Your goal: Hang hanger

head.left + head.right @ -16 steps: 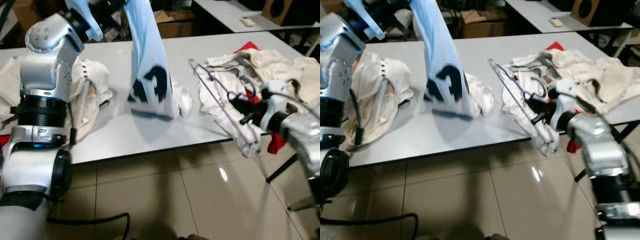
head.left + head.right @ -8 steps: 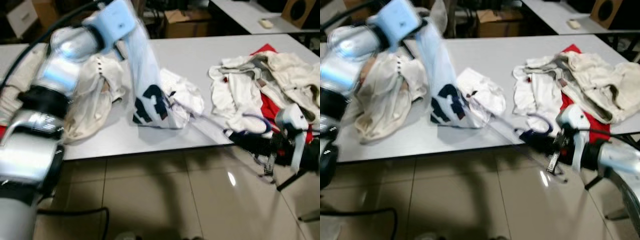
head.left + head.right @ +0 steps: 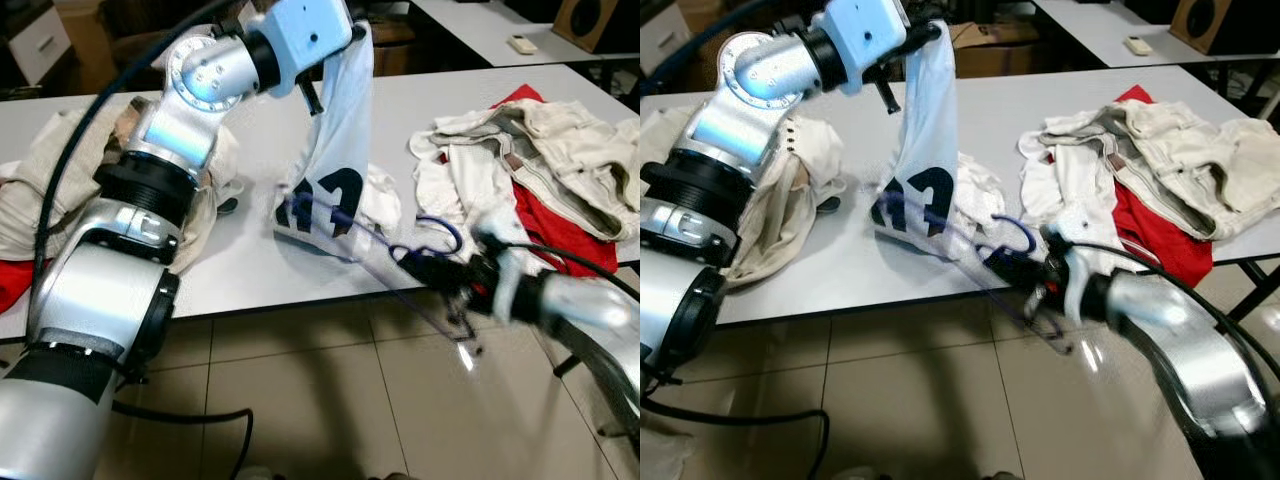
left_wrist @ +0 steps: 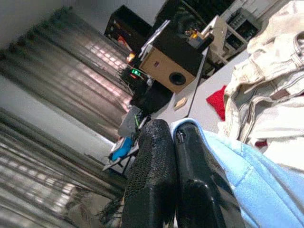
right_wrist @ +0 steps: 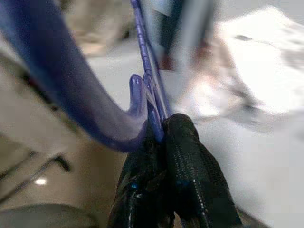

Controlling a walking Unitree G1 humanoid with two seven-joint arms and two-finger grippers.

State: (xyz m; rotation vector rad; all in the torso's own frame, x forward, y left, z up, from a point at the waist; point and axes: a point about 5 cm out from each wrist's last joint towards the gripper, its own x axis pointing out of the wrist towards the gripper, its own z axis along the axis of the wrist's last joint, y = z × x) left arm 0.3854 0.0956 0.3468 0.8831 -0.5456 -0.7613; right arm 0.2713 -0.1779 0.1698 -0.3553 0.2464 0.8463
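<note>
A light-blue shirt with a dark print hangs from my left gripper, which is raised over the grey table and shut on the shirt's top edge. The left wrist view shows the black fingers pinching the blue cloth. The shirt's hem rests on the table. My right gripper is at the table's front edge, shut on a purple wire hanger just below its hook. The hanger's arm reaches left to the shirt's hem. In the right wrist view the fingers clamp the purple wire.
A heap of white and beige clothes over a red cloth covers the table's right part. A cream garment lies at the left. A second table and cardboard boxes stand behind. Shiny tiled floor lies in front.
My right gripper has carried the hanger left, so its arm now reaches the shirt's hem. My left arm has brought the shirt's top lower and to the right.
</note>
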